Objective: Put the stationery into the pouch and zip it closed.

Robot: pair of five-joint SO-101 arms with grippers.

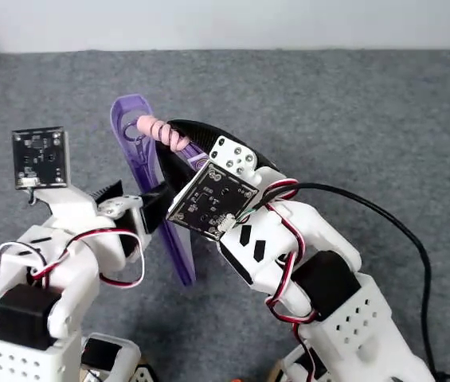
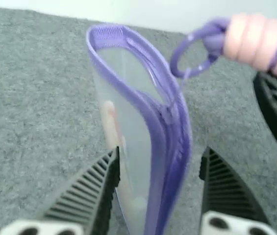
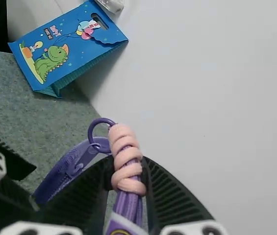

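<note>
1. The purple pouch [image 1: 146, 163] hangs in the air above the grey mat [image 1: 352, 119], between the 2 arms.
2. Its top is open at the far end, as the left wrist view shows.
3. 1 side of the pouch is see-through. A pale pink thing [image 2: 110, 115] shows inside, but I cannot tell what it is.
4. A purple ring [image 2: 189, 56] hangs by the zip, and a pink curly cord [image 2: 256, 39] is joined to the ring.
5. The right gripper [image 3: 126, 169] is squeezed tight on the pink curly cord, with 1 black jaw on each side of it. It holds the cord up by the far end of the pouch.
6. The left gripper [image 2: 160, 154] is around the near part of the pouch. Its 2 jaws are apart, 1 on each side. 1 jaw touches the see-through side, and the other sits just beside the purple edge.
7. Further off, a blue paper bag [image 3: 67, 46] with a green dinosaur on it leans on the white wall [image 3: 216, 98].
</note>
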